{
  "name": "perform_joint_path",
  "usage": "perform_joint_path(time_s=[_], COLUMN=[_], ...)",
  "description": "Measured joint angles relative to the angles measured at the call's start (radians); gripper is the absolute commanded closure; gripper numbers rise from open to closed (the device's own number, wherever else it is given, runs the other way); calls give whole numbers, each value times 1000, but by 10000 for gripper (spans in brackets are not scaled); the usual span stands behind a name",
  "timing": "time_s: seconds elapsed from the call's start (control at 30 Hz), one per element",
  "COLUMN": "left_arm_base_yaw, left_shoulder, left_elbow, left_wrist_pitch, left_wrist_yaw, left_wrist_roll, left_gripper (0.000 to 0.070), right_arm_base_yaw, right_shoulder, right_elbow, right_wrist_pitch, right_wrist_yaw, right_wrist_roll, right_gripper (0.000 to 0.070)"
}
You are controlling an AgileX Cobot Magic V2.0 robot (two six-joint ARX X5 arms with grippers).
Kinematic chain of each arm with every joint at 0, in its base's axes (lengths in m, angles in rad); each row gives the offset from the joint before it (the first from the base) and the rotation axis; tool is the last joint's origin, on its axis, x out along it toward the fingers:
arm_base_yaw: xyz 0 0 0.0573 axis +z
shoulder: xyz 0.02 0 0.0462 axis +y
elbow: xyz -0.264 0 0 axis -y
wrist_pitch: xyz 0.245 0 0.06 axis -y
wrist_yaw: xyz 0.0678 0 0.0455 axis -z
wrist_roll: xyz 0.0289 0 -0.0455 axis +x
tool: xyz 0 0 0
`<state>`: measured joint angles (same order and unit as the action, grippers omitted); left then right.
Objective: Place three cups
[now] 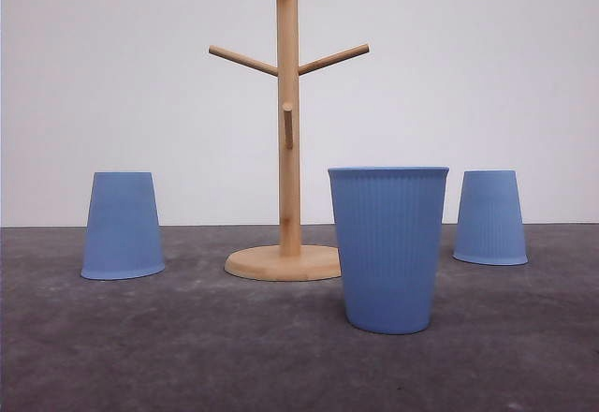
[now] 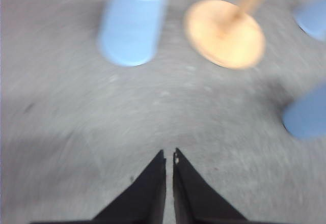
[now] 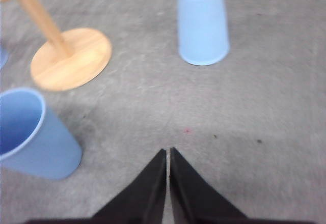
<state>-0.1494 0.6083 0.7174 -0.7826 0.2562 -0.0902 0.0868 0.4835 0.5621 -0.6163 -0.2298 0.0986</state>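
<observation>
Three light-blue ribbed cups stand on the grey table. One cup [image 1: 122,226] is upside down at the left, and it lies ahead of my left gripper [image 2: 169,155]. An upright cup [image 1: 388,248] stands nearest the front camera, mouth up, also seen as the upright cup [image 3: 31,135] and the blurred cup [image 2: 307,114]. The third cup [image 1: 489,217] is upside down at the right, ahead of my right gripper [image 3: 168,151]. Both grippers are shut on nothing, hovering over bare table well short of the cups.
A wooden pegged stand [image 1: 286,112] with a round base [image 1: 281,263] rises between the cups at the middle of the table [image 1: 187,346]. Its base [image 2: 224,33] shows in the left wrist view and its base [image 3: 71,58] in the right wrist view.
</observation>
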Motion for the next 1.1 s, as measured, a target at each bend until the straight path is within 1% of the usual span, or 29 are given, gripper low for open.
perform_joint_path(time_s=[0.13, 0.2, 0.27, 0.3, 0.33, 0.37, 0.4, 0.43, 0.47, 0.5, 0.53, 0.7, 0.83, 1.0, 1.1], left_arm_base_yaw=[-81, -107, -120, -122, -122, -122, -122, -122, -122, -122, -122, -122, -122, -122, -122], left_shoulder=[20, 26, 32, 34, 35, 35, 35, 35, 35, 36, 37, 42, 72, 194, 287], left_elbow=[10, 17, 22, 24, 27, 29, 32, 34, 36, 39, 41, 47, 51, 95, 128], left_wrist_pitch=[3, 6, 6, 6, 6, 6, 6, 6, 6, 7, 7, 9, 9, 17, 16], left_wrist_yaw=[-25, -36, -43, -44, -45, -45, -45, -45, -47, -48, -50, -51, -51, -52, -54], left_wrist_roll=[108, 159, 190, 198, 204, 205, 205, 203, 198, 190, 180, 134, 82, -14, -50], left_gripper=[697, 696, 697, 686, 660, 575, 473, 355, 288, 244, 229, 222, 223, 222, 221], right_arm_base_yaw=[103, 148, 179, 185, 188, 188, 188, 188, 188, 188, 188, 188, 188, 188, 188], right_shoulder=[2, 2, 2, 2, 2, 2, 2, 2, 2, 2, 2, 2, 2, 2, 2], right_elbow=[2, 5, 6, 6, 6, 6, 6, 6, 6, 6, 6, 6, 6, 6, 6], right_wrist_pitch=[17, 25, 28, 28, 28, 28, 29, 29, 29, 29, 29, 29, 29, 30, 30], right_wrist_yaw=[27, 40, 43, 43, 44, 44, 45, 45, 46, 47, 47, 47, 47, 47, 47], right_wrist_roll=[-97, -140, -170, -180, -187, -193, -198, -201, -202, -203, -203, -204, -203, -201, -198], right_gripper=[694, 694, 694, 679, 649, 553, 434, 292, 263, 247, 247, 248, 247, 248, 248])
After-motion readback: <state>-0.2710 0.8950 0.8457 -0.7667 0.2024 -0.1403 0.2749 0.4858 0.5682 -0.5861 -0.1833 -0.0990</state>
